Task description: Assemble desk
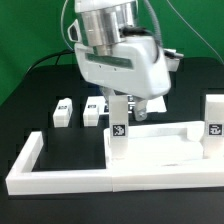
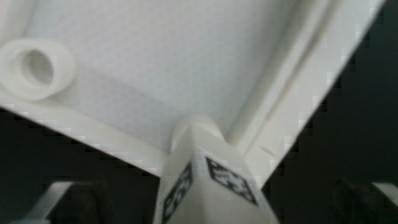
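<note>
While the arm (image 1: 118, 55) points straight down, the gripper (image 1: 128, 103) hovers over the desk top (image 1: 160, 150)
Jaws spread open, standing clear either side of the upright leg (image 2: 205, 172)

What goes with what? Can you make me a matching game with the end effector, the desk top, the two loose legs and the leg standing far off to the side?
Things:
1. end effector
2. desk top
3. two loose legs
4. far leg

Places and states:
A. standing upright at the exterior view's right
B. on the black table, off the desk top
C. open, above another upright leg
D. lying flat, rim up

Pairs: 1-C, 2-D, 3-B, 4-A
</note>
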